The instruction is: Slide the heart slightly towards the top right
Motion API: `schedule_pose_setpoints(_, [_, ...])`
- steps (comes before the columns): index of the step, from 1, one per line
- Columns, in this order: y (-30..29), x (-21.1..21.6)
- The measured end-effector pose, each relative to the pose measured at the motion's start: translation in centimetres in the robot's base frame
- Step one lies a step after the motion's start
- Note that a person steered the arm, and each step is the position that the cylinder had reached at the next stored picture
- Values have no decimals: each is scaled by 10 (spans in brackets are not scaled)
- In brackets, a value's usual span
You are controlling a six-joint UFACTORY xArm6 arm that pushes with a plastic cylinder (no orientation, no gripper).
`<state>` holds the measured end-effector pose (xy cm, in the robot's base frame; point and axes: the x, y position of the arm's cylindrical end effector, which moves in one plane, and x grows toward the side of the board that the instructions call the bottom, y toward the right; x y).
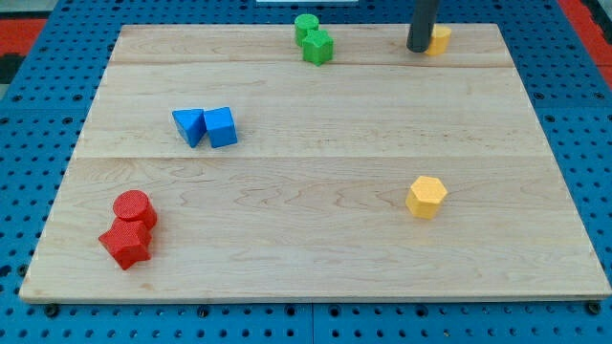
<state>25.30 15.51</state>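
- Camera view: my tip (419,48) rests on the wooden board (316,220) near its top edge, touching the left side of the yellow heart (440,39). The rod has no jaws to open or close.
- Green blocks (313,39) sit left of it.
- Blue blocks (207,126) lie centre-left.
- Yellow hexagon (426,196) lies lower right.
- Red blocks (128,229) lie lower left.

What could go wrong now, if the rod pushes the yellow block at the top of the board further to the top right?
The yellow block, partly hidden behind my tip, already sits near the board's top edge; even a slight push up and right may slide it off the wood.

My tip touches its left side, so an off-centre push could turn the block instead of sliding it.

Its shape is hidden, so I cannot confirm it is the heart.
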Motion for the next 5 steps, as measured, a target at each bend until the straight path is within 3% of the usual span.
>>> schedule_pose_setpoints(1, [-113,63])
schedule_pose_setpoints(2, [-229,52])
schedule_pose_setpoints(3, [-249,-9])
schedule_pose_setpoints(4, [-197,-59])
schedule_pose_setpoints(5, [-186,-59])
